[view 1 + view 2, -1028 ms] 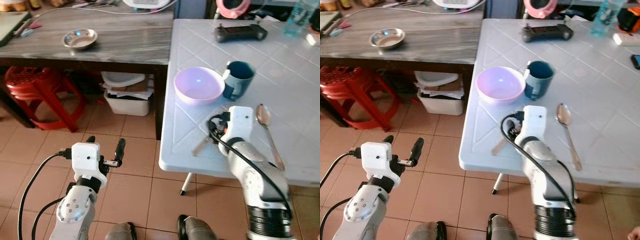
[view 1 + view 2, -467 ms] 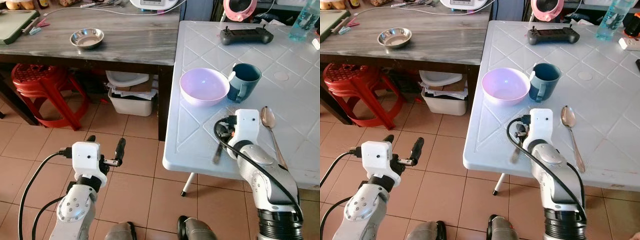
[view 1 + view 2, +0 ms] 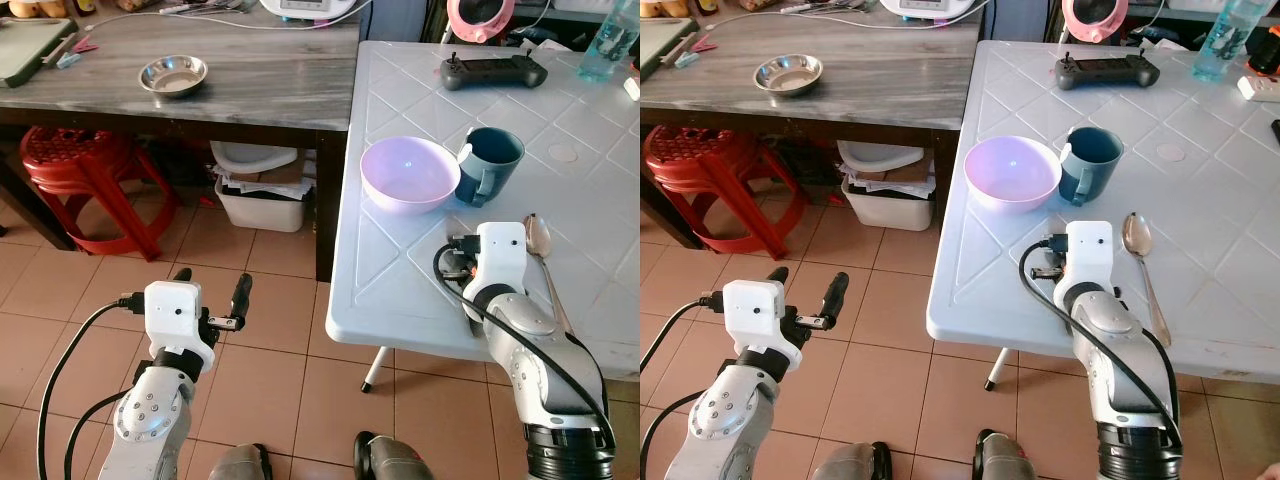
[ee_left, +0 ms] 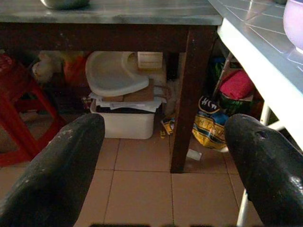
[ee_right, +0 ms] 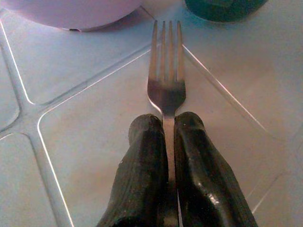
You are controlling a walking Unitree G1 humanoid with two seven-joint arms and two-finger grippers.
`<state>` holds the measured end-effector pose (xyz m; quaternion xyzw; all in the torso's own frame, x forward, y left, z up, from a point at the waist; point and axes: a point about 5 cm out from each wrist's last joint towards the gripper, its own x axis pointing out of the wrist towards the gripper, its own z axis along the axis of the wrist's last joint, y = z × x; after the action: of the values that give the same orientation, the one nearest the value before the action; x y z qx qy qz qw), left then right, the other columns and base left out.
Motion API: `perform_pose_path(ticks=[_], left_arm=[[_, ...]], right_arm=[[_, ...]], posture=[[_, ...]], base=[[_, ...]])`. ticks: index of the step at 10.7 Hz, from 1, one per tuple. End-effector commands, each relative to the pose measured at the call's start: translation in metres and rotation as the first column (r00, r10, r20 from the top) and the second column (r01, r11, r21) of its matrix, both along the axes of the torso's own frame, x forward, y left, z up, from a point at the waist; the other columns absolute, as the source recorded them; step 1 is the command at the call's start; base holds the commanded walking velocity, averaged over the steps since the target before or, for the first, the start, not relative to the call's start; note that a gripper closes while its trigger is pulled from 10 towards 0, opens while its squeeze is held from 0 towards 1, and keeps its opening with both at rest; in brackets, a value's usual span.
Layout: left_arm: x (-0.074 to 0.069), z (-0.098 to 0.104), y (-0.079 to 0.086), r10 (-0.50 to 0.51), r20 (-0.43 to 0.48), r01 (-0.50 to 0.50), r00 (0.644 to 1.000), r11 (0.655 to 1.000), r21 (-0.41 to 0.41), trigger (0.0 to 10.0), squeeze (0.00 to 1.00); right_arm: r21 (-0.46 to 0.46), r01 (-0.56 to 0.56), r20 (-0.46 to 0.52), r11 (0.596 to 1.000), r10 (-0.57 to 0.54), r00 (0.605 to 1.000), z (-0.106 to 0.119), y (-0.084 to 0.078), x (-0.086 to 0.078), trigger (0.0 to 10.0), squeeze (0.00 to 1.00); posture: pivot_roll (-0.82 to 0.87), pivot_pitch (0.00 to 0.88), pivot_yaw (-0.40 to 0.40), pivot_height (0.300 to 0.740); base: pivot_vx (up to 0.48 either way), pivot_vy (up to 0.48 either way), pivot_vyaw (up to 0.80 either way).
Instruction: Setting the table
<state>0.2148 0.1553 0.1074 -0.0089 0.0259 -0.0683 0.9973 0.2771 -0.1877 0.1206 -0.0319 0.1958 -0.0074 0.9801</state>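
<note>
Low over the white counter (image 3: 400,290), my right pincer (image 5: 164,142) clamps a fork (image 5: 165,66), tines toward the pink bowl (image 3: 408,174) (its place setting); my left pincer (image 3: 210,295) hangs apart.

Terracotta floor tiles (image 3: 280,330) with dark grout run under a white plastic table (image 3: 400,290) moulded in a diamond grid. Beside it stands a dark-framed table with a grey wood-grain top (image 3: 260,75). A red plastic stool (image 3: 80,185) and a white storage bin (image 3: 262,205) sit beneath it.
</note>
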Motion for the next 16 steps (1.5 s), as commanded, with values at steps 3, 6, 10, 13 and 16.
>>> perform_pose_path(ticks=[3,6,10,13,16], left_arm=[[0.0,-0.002,0.0,-0.003,-0.015,0.003,1.0,1.0,0.012,10.0,0.0],[0.001,-0.003,0.0,-0.008,-0.019,0.008,1.0,1.0,0.014,10.0,0.0],[0.0,-0.003,0.001,-0.015,-0.02,0.016,1.0,0.999,0.031,10.0,0.0],[0.0,-0.003,0.003,-0.022,-0.023,0.023,0.999,0.999,0.042,10.0,0.0],[-0.002,-0.002,0.003,-0.019,-0.016,0.019,1.0,1.0,0.02,10.0,0.0]], right_arm=[[-0.023,0.005,-0.21,1.0,-0.01,0.978,-0.049,-0.005,-0.016,0.4,0.0],[0.036,-0.012,-0.197,0.999,0.019,0.98,-0.052,-0.001,-0.018,10.0,1.0],[0.115,-0.043,-0.149,0.992,0.06,0.987,-0.049,0.003,-0.016,10.0,0.0],[0.14,-0.077,-0.19,0.987,0.104,0.976,-0.054,0.003,-0.014,0.0,0.0],[0.191,-0.066,-0.222,0.979,0.109,0.969,-0.06,0.009,-0.018,0.0,0.0]], posture=[[0.04,0.172,0.055,0.74],[0.04,0.167,0.055,0.74],[0.04,0.16,0.055,0.74],[0.05,0.16,0.061,0.74],[0.05,0.154,0.057,0.74]], base=[[0.0,0.0,0.0],[0.0,0.0,0.0],[0.0,0.0,0.0],[0.0,0.0,0.0],[0.0,0.0,0.0]])
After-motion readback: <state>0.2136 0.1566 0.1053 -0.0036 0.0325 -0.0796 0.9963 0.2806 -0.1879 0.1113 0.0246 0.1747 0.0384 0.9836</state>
